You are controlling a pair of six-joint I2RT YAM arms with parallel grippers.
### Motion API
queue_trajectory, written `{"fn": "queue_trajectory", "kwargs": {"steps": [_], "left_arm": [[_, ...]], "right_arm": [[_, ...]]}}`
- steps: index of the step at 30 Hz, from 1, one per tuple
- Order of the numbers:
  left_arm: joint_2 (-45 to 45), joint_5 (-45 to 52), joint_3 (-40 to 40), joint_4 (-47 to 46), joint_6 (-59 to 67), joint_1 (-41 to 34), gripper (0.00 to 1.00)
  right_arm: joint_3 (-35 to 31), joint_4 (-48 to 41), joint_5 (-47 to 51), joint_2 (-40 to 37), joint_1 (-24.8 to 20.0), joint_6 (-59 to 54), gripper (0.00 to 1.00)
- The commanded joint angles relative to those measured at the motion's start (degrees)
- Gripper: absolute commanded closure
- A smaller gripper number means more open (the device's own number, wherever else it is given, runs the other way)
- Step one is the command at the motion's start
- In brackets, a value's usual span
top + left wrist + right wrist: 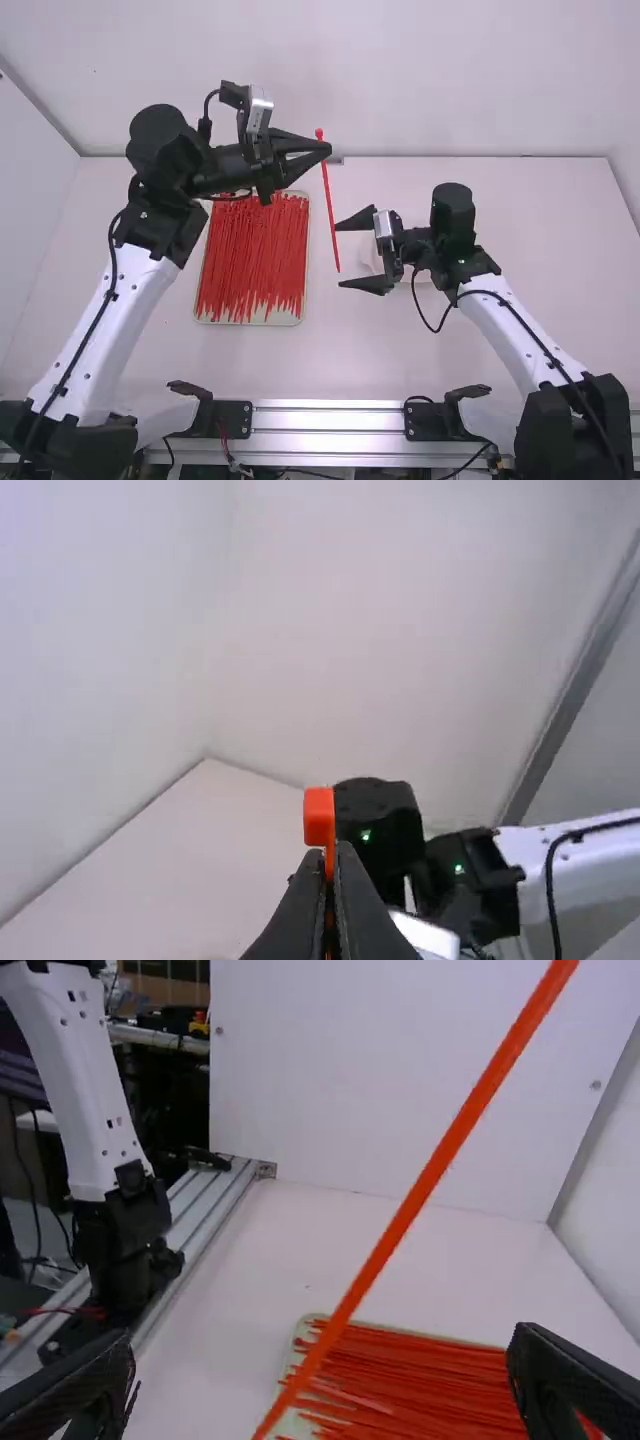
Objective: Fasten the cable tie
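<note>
Your left gripper (324,150) is pinched shut on a red cable tie (329,205) just below its head, held above the table. Its tail hangs between your right gripper's (346,255) wide-spread fingers. The flat tray (250,322) nearby holds a pile of red ties (255,255).

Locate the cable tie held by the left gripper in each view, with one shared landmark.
High view: cable tie hangs from the left gripper, upper middle.
Left wrist view: its head pokes out between that gripper's fingers.
Right wrist view: its strap slants above the pile of ties.
Landmark: that pile, left of it in the high view.
</note>
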Motion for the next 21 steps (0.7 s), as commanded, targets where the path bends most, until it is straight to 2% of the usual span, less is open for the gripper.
{"fn": "queue_trajectory", "kwargs": {"steps": [1, 4, 9, 12, 15, 21], "left_arm": [[2.23, -0.42, 2.75, -1.88, 0.79, 0.55, 0.98], [3.93, -0.52, 3.32, -1.64, -2.51, 0.52, 0.98], [6.93, -1.27, 3.19, 1.64, -11.61, 1.05, 0.98], [7.76, -1.31, 3.19, 1.90, -15.15, 1.57, 0.98], [8.46, -1.29, 3.19, 1.01, -20.48, 2.49, 0.98], [8.46, 0.52, 3.02, -0.04, -24.81, 3.78, 0.97]], "right_arm": [[-0.39, 1.66, -0.52, 0.07, 0.07, -1.44, 0.01], [-0.39, 3.65, -0.52, 0.09, -0.26, -5.11, 0.01], [-0.39, 2.99, -0.57, 0.07, -2.08, -29.14, 0.02], [-0.39, 3.23, -1.07, 0.07, -2.60, -37.83, 0.01], [-0.39, 2.56, -3.10, 0.07, -3.67, -53.02, 0.02], [-0.98, 2.60, -3.89, 0.07, -5.81, -71.69, 0.01]]}}
